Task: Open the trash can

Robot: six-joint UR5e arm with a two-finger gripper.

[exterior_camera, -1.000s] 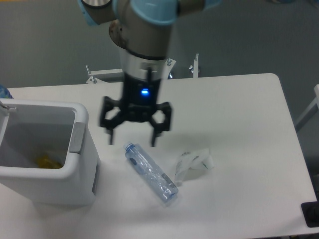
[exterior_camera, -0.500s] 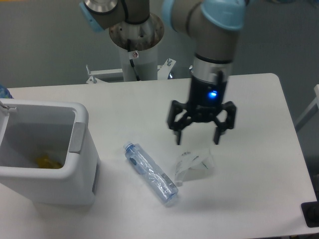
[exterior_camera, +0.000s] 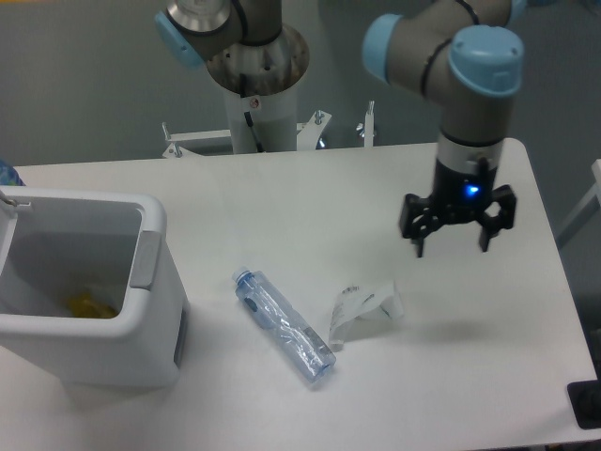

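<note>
Camera: tool (exterior_camera: 453,246) downward, fingers spread

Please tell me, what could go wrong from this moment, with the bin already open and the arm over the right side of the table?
1. The trash can is open and stands at the table's left front; a careless sweep back toward it could push it off.
2. The clear bottle and the crumpled wrapper lie loose between the open pincer and the bin, so a low pass could knock them away.
3. The pincer hangs near the table's right edge, close to the grey object there.
</note>
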